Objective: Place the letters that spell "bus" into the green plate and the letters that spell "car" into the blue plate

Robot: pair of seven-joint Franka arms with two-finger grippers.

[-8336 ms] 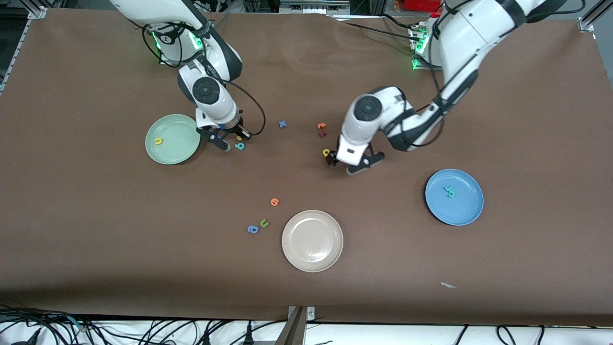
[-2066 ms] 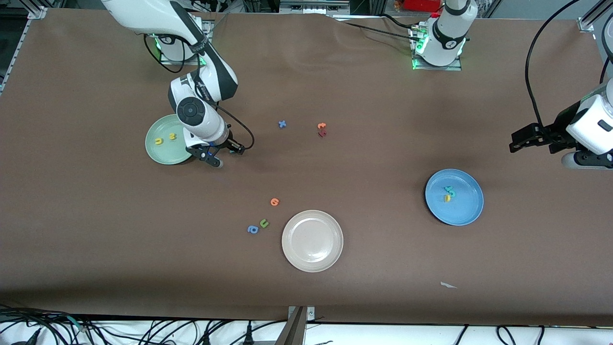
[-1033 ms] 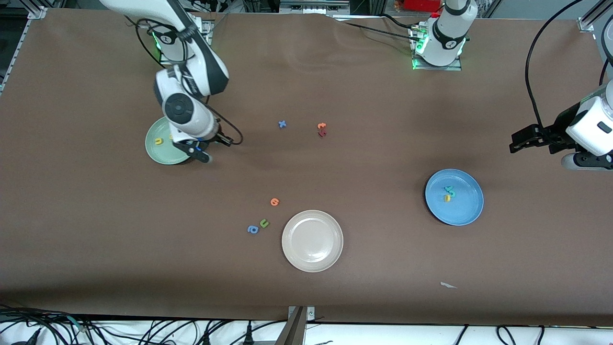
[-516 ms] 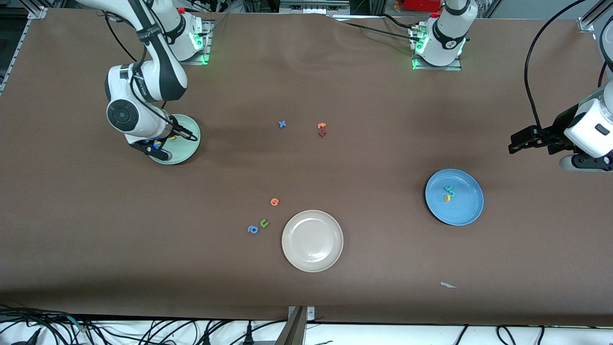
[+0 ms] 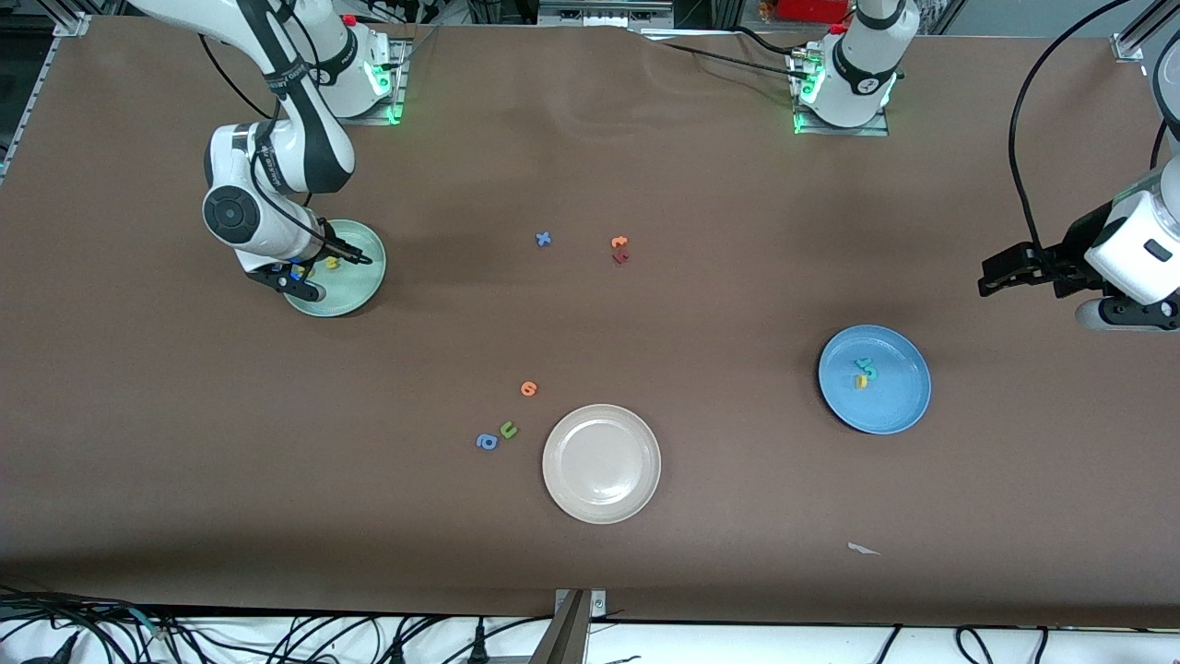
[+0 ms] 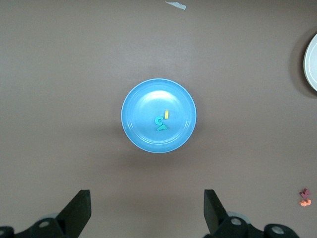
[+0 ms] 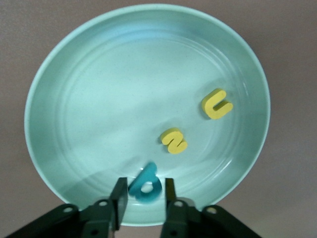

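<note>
Brown worktop (image 5: 701, 516). Green plate (image 7: 89, 64) at the right arm's end holds yellow "u" (image 7: 217, 103), yellow "s" (image 7: 174, 140), teal "b" (image 7: 145, 184). Blue plate (image 6: 141, 111) holds "car" letters (image 6: 162, 121). Right end effector (image 7: 143, 198): fingers astride "b", slightly apart. Left end effector (image 6: 146, 210): wide apart, waiting over bare worktop.

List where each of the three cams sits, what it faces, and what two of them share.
Front: high across the table, facing both bases; both arms show.
Left wrist: on the waiting left arm, looking down at the blue plate; left gripper fingers wide apart.
Right wrist: low over the green plate; right gripper fingers flank the teal b.
Shared: front and left wrist both show the blue plate and beige plate.
</note>
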